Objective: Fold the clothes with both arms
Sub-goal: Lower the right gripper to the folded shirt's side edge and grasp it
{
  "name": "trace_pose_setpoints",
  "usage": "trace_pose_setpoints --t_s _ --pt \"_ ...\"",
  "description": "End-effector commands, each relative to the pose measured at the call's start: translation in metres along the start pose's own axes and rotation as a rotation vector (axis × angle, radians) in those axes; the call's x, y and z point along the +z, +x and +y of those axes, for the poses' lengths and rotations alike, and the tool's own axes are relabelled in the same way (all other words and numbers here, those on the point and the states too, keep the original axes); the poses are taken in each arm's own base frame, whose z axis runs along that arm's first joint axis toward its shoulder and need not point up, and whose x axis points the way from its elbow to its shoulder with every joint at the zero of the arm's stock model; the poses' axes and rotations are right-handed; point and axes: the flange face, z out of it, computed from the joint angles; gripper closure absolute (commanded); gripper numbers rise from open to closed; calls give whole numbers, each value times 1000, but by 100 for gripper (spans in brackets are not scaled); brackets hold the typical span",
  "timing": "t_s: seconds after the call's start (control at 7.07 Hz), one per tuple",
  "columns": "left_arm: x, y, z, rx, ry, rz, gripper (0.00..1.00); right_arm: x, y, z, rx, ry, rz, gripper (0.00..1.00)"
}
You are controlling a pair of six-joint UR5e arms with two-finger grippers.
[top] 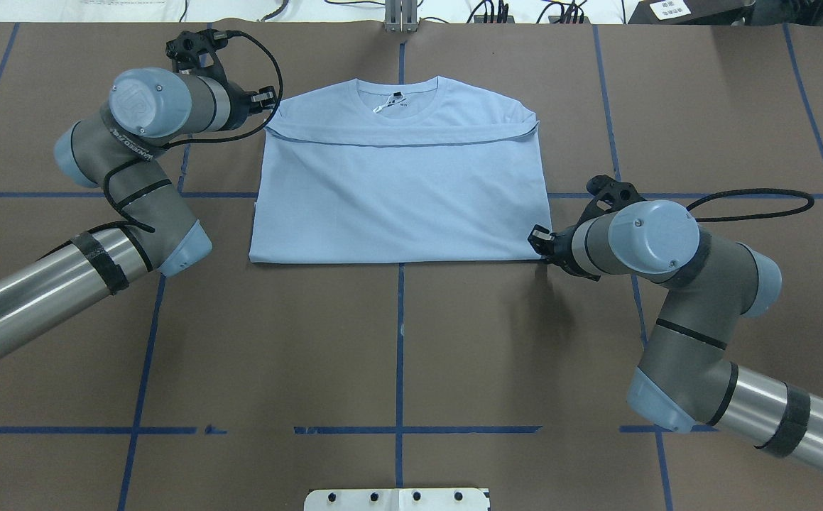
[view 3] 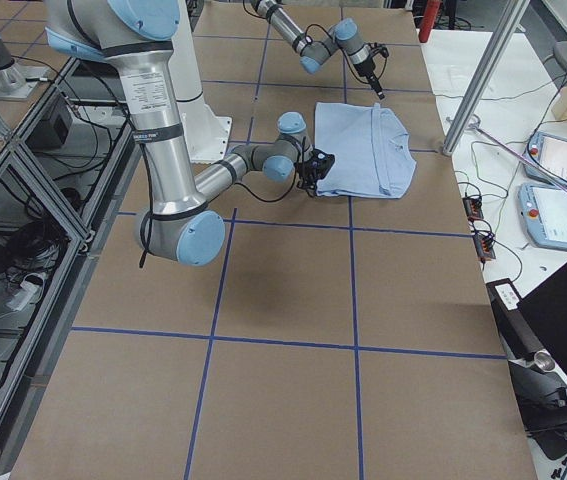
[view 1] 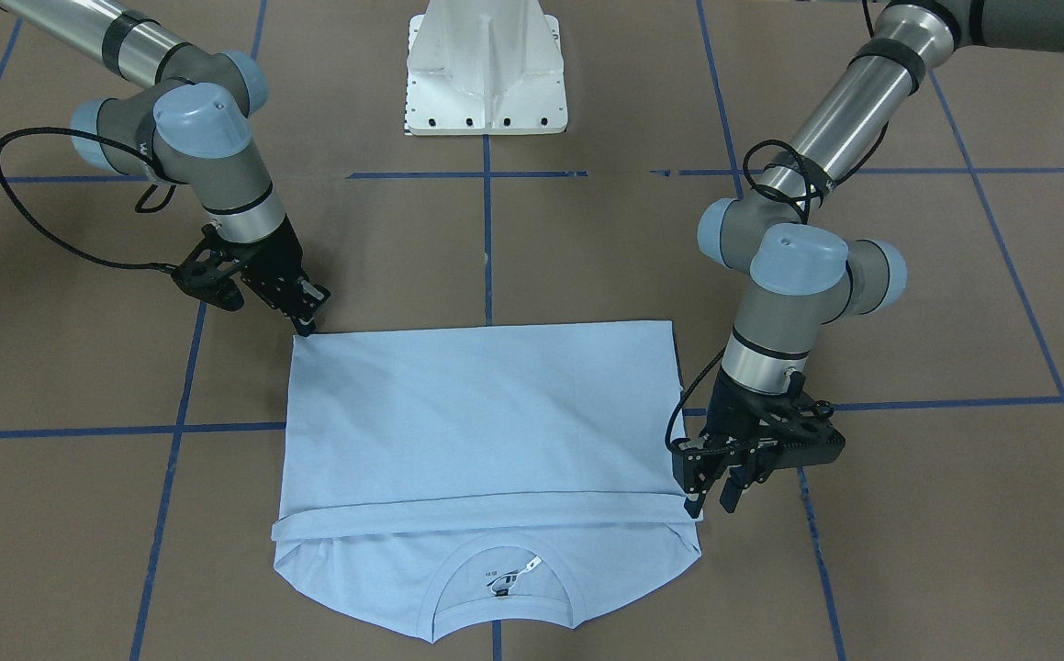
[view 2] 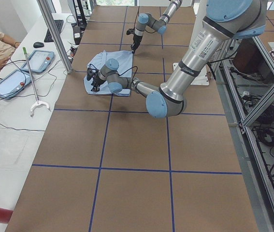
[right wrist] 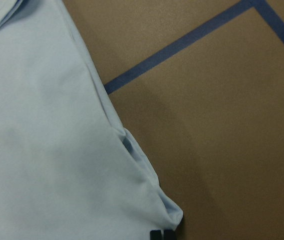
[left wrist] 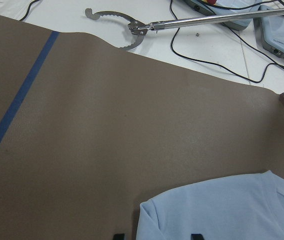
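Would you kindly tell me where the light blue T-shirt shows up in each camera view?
Front-facing: T-shirt lower centre, collar toward the bottom.
Overhead: T-shirt upper centre, collar toward the top.
Exterior left: T-shirt upper left of centre.
Exterior right: T-shirt upper centre-right.
Left wrist: T-shirt bottom right.
Right wrist: T-shirt fills the left half.
Landmark: white pedestal base, in all four exterior views, opposite the collar.

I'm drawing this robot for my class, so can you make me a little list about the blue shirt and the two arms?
Shirt: light blue T-shirt, flat on the brown table, bottom folded up almost to the collar
Neck tag: white, showing
Left end effector: open, at the shirt's corner beside the collar end
Right end effector: shut, seemingly pinching the fold's corner nearest the robot
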Motion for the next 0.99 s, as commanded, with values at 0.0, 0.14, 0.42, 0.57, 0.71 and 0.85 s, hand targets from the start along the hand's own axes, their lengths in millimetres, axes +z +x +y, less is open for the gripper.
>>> trace_pose_setpoints --t_s 0.0,0.14,0.42,0.57,0.71,0.85 --pt "0 1 1 0 1 -1 46 3 3 -3 2 8 11 65" --pt "1 0 3 0 -1 -2 46 4 5 -3 3 10 15 62" --pt "1 0 3 0 -1 -2 46 5 4 -3 5 11 18 78" --pt "1 0 3 0 -1 -2 46 4 4 -4 4 12 18 100" --pt "1 0 2 0 1 -3 46 3 4 -8 3 15 15 100" --pt "0 0 2 0 1 -3 46 2 3 -8 4 14 12 100"
